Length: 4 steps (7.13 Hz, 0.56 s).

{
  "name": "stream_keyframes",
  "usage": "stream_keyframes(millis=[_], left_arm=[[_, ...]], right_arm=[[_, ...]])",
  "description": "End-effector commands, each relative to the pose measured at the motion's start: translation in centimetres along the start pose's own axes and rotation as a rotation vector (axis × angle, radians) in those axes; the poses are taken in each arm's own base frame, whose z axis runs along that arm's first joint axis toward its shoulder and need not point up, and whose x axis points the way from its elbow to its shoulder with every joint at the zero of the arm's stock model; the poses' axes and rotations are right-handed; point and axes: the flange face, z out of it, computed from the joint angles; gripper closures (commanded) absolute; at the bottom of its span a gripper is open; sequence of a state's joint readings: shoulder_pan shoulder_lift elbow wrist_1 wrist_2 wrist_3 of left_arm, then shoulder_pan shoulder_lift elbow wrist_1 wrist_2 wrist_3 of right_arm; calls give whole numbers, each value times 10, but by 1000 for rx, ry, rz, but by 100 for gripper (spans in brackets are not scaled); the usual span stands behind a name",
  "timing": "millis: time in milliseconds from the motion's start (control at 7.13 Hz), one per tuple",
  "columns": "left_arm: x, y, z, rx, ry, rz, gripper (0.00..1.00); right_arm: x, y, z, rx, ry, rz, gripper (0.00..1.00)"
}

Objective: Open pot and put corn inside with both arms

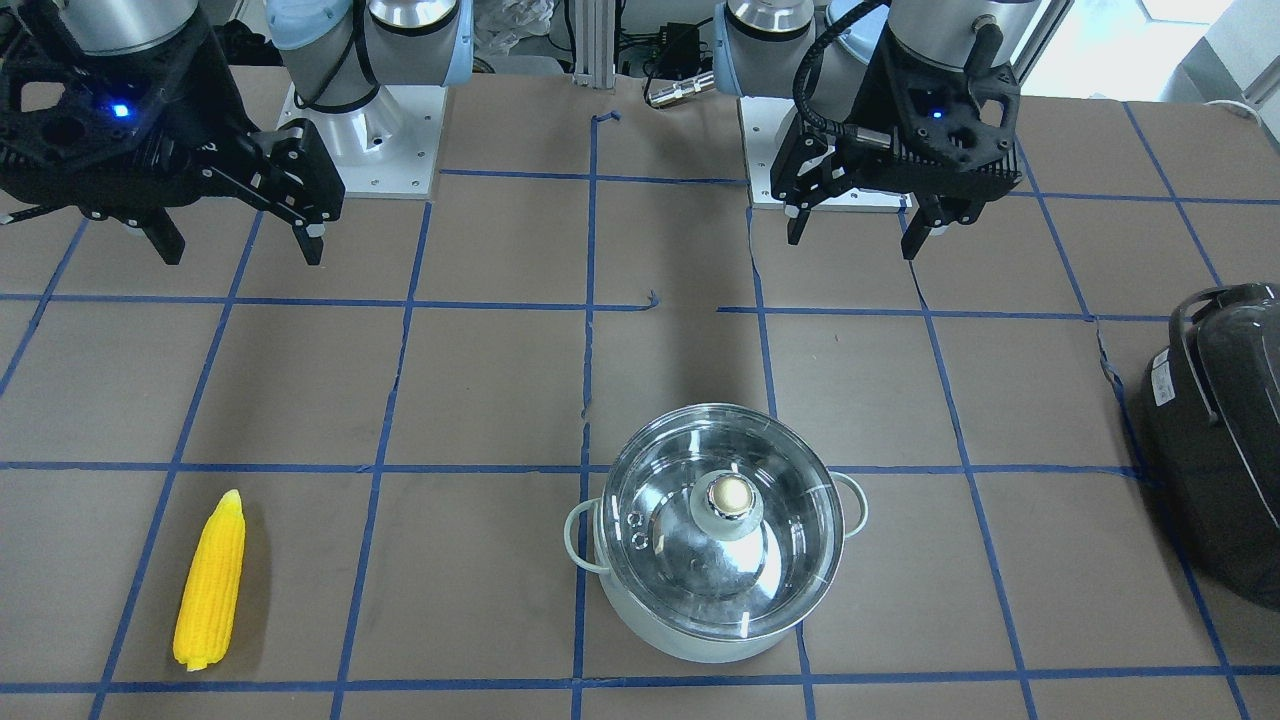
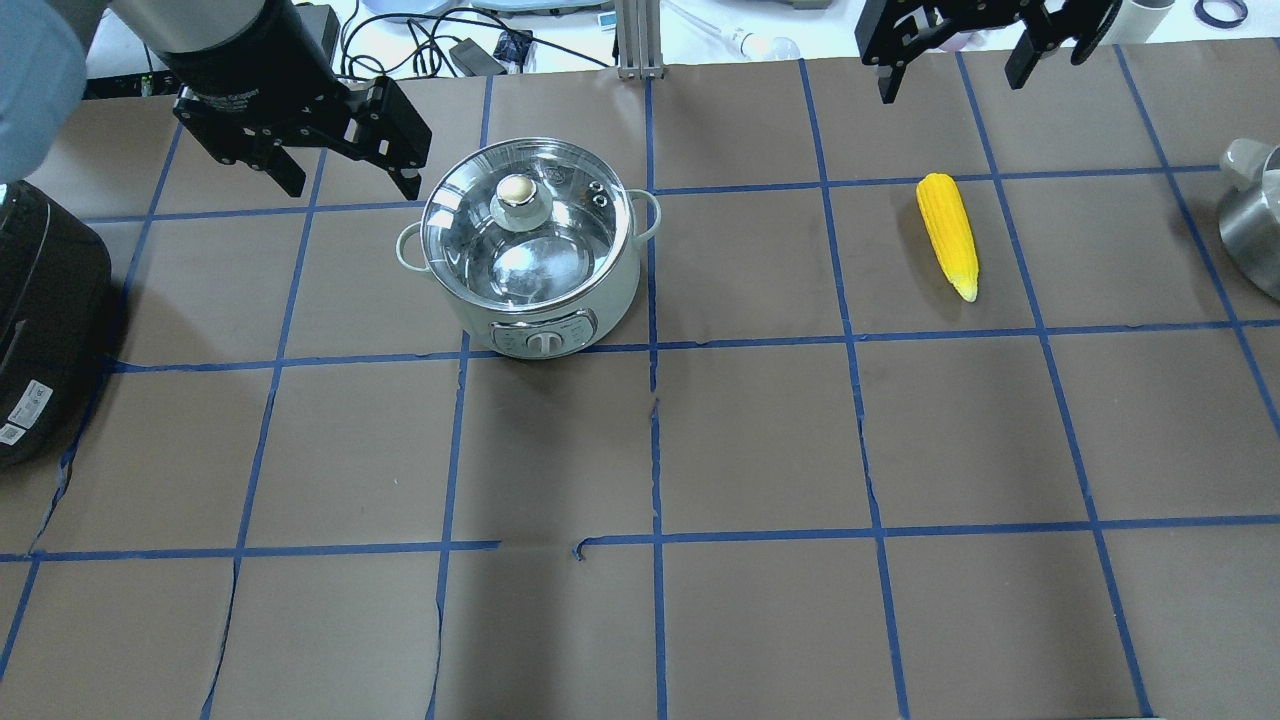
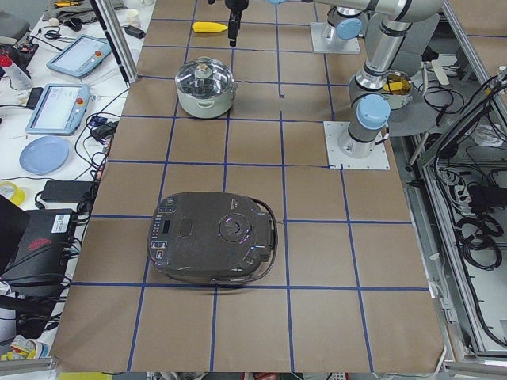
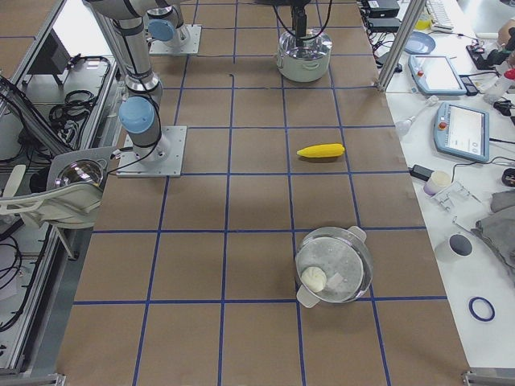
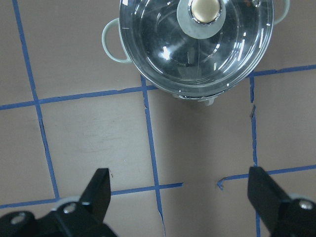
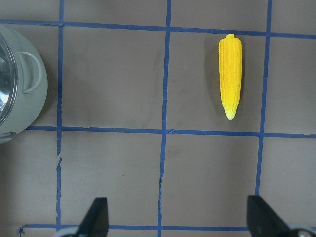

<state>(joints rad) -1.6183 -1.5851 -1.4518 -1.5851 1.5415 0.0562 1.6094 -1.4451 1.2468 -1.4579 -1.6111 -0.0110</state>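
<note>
Centrally, one round pot (image 2: 612, 300), pale mint outside and shiny steel within, stands on the brown paper table (image 2: 760, 440) with its clear glass lid (image 2: 565, 250) and metal knob (image 2: 517, 192) in place, between two small loop handles. One ribbed yellow corn cob (image 2: 948, 233), tapering to a point, lies well apart on the robot's right. Both arms hang raised, fingers downward: left gripper (image 2: 352, 188) on the pot's side, right gripper (image 2: 950, 88) on the corn's, jaws spread wide, empty.

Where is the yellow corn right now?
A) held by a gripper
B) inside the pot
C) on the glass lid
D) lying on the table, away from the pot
D: the corn lies flat on the table, apart from the lidded pot.
</note>
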Motion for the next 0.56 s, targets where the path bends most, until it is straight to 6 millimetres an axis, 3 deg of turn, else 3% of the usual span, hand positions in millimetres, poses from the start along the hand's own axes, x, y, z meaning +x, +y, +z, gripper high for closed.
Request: stream_keyframes(millis=[0,421], left_arm=[[-1,-1,1,2,0,1,0],[-2,0,0,2,2,-4,0]], right_arm=[[-2,0,-1,5,-10,1,0],[-3,1,5,-11,-33,-1,0]])
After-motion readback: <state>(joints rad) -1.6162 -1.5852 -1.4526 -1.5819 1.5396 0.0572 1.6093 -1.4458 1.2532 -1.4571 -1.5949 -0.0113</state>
